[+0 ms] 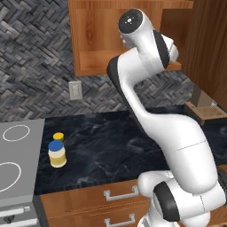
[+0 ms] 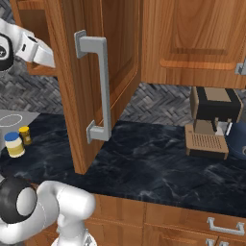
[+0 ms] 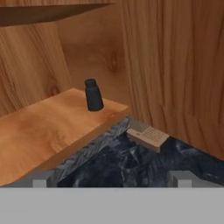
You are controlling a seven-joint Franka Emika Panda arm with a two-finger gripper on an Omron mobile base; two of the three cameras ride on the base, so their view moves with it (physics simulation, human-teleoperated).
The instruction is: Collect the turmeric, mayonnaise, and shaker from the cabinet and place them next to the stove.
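Claw (image 3: 112, 178) tips spread wide and holding nothing, facing the black shaker (image 3: 93, 95) upright on the cabinet (image 3: 39, 124) floor, arm raised to it, mayonnaise (image 1: 57, 154) label unreadable, turmeric (image 1: 58, 137) just behind, both on the table (image 1: 111, 146) beside the stove (image 1: 15, 155)

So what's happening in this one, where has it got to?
The arm is reaching up into the cabinet. Its end effector is open and holds nothing. In the hand view the shaker stands upright near the front edge of the cabinet floor, ahead of the fingertips and apart from them. The mayonnaise and the turmeric already stand on the black countertop beside the stove. So two items are placed, and the shaker is not yet picked up.
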